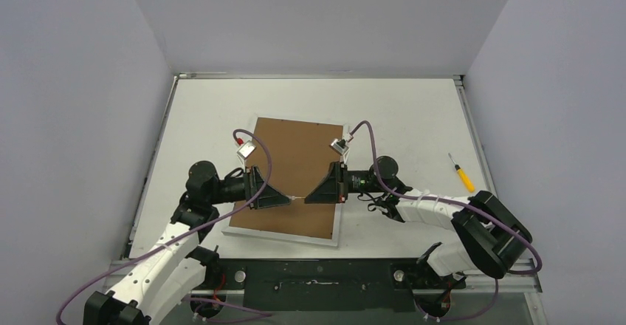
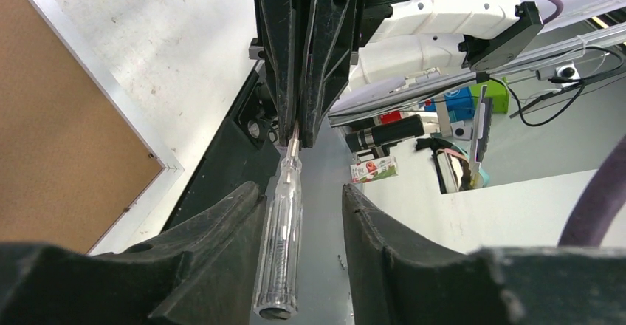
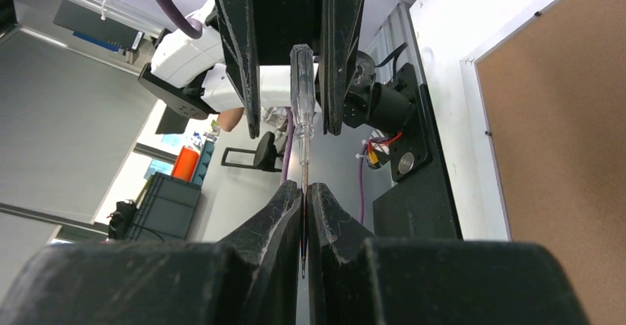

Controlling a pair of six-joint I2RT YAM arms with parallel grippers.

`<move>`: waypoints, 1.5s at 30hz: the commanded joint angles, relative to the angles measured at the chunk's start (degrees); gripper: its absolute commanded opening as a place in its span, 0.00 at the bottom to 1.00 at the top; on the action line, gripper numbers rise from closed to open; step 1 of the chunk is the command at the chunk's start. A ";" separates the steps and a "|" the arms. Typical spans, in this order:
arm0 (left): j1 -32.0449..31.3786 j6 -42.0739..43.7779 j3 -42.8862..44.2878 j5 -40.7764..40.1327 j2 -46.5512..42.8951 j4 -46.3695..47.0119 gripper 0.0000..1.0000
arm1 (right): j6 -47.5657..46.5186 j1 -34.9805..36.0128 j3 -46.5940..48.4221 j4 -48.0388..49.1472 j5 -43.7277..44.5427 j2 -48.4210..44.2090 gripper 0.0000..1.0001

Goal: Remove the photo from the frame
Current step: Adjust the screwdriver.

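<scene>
1. Aloft, right pincer pinches clear screwdriver's shaft; left pincer spread around its handle.
2. Frame lies face-down on bench; photo hidden inside, likely thin and flimsy, so lift by an edge.

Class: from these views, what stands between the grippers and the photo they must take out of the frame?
The frame lies back up, so its brown backing board covers the inside; no photo shows. The right gripper pinches a clear screwdriver over it.

My left gripper and right gripper meet tip to tip; left fingers parted, right fingers pinched together.
</scene>
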 commanded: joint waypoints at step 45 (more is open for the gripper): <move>-1.09 1.57 3.61 1.64 4.00 -1.18 0.00 | 5.98 -1.61 -2.72 17.32 -3.48 6.89 0.12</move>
